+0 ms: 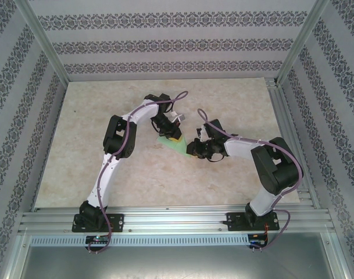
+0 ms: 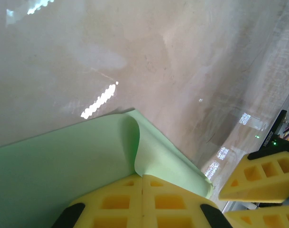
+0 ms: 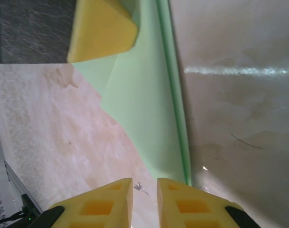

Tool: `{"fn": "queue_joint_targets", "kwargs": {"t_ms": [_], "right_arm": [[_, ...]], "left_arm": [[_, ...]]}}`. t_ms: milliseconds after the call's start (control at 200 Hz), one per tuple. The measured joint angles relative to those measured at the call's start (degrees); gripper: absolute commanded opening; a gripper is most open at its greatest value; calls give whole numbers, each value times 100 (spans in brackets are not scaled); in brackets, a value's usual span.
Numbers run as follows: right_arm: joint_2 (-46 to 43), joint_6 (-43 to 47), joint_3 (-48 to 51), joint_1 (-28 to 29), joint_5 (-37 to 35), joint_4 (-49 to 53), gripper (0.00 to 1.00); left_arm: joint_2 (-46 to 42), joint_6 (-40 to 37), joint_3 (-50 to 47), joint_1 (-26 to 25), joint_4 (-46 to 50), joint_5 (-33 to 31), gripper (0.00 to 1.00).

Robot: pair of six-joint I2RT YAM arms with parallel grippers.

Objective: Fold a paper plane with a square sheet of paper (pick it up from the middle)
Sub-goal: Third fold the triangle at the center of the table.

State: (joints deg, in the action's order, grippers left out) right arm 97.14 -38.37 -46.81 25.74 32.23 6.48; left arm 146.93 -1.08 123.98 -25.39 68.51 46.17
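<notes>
The light-green sheet of paper [image 1: 180,146] lies partly folded on the table's middle, between both grippers. In the left wrist view the paper [image 2: 63,166] has a flap curling upward, and its raised fold runs into the seam of my left gripper [image 2: 142,176], which is shut on it. From above, the left gripper [image 1: 172,138] sits over the paper's far end. My right gripper [image 1: 194,149] hovers at the paper's near right tip. Its fingers [image 3: 144,183] stand slightly apart with bare table between them, and the narrow folded paper [image 3: 144,109] ends just beside the right finger.
The beige marbled table [image 1: 127,175] is framed by aluminium rails, with patterned walls around it. The left gripper's yellow finger [image 3: 104,28] shows at the top of the right wrist view, and a right finger [image 2: 258,175] at the left wrist view's right edge.
</notes>
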Motion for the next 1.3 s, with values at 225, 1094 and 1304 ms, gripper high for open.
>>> {"fn": "queue_joint_targets", "kwargs": {"t_ms": [225, 1094, 1304], "right_arm": [[238, -96, -251, 0, 133, -227, 21], [459, 448, -413, 13, -219, 597, 23], [463, 509, -330, 9, -214, 658, 22]], "left_arm": [[2, 0, 0, 4, 0, 2, 2], [52, 0, 7, 24, 0, 151, 1], [52, -2, 7, 24, 0, 151, 1]]}}
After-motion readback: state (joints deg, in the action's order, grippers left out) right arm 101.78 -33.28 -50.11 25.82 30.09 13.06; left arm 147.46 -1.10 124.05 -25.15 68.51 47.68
